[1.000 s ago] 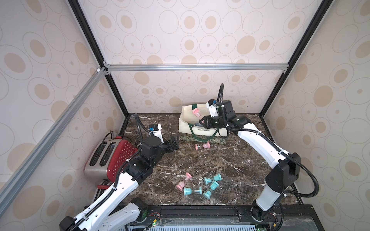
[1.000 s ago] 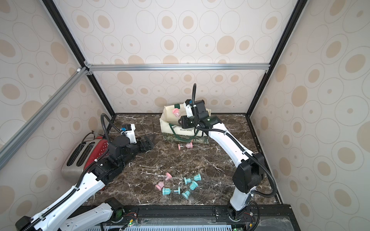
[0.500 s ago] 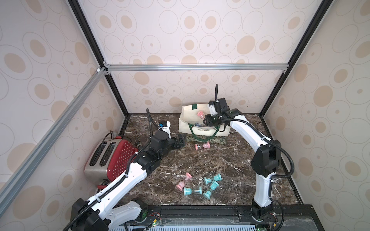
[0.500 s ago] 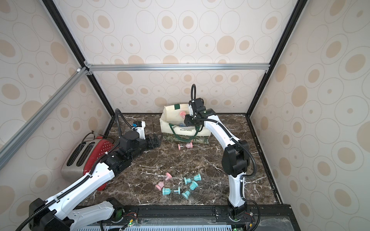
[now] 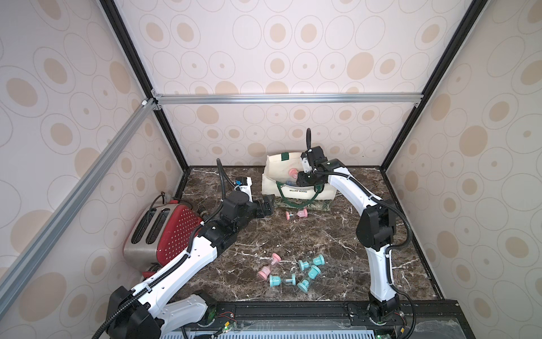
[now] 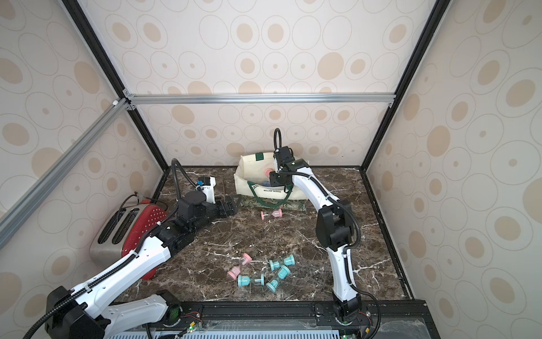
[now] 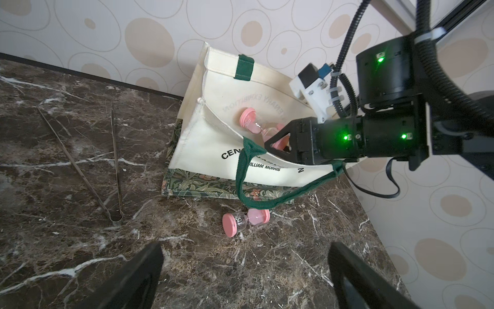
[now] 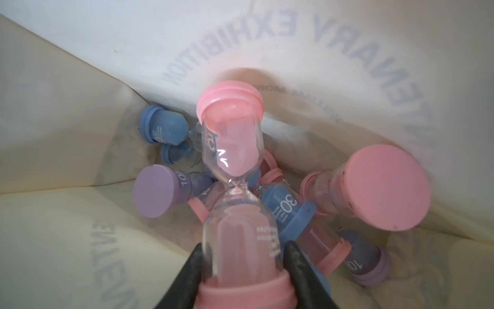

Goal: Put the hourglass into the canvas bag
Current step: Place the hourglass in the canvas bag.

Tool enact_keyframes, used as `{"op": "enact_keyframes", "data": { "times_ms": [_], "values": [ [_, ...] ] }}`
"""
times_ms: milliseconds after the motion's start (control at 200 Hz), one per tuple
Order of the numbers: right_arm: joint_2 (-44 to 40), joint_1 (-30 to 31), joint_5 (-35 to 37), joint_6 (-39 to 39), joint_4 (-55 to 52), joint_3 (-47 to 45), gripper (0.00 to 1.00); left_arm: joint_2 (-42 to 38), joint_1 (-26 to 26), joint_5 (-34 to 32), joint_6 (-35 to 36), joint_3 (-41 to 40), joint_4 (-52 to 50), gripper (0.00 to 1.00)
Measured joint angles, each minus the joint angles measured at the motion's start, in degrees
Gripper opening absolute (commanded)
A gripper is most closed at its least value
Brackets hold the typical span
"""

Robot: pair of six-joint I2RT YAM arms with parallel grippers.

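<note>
Pink hourglass [image 8: 230, 160] being gripped by right claw [image 8: 244, 248], long axis pointing away from it, into canvas bag [image 7: 211, 144].

The right tool [image 6: 271, 175] reaches into the open canvas bag [image 6: 252, 183], with a pink hourglass [image 6: 267, 171] at its tip. Just in front of the tool, outside the bag, a second pink hourglass [image 6: 271, 214] lies on the surface [image 6: 293, 237].

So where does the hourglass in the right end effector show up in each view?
Top view: hourglass in the mouth of the bag.
Top view: the same spot.
Left wrist: behind the bag's front panel.
Right wrist: clamped in the right end effector, above the pile in the bag.
Shared landmark: the bag's cream inner wall.
</note>
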Motion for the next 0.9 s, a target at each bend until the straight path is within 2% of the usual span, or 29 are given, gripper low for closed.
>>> {"op": "enact_keyframes", "data": {
  "times_ms": [580,690,900],
  "values": [
    [-1.36,0.00,3.15,-2.40,1.97,-3.06,0.63,0.35,-0.02,-0.07,0.02,0.00,0.09,0.98],
    [-3.96,-0.04,2.99,-2.54,2.16,-3.50,0.71,0.33,0.00,-0.15,0.00,0.00,0.07,0.97],
    [-11.06,0.26,1.64,-2.29,2.56,-6.01,0.78,-0.26,0.00,-0.46,0.09,0.00,0.00,0.97]
  ]
}}
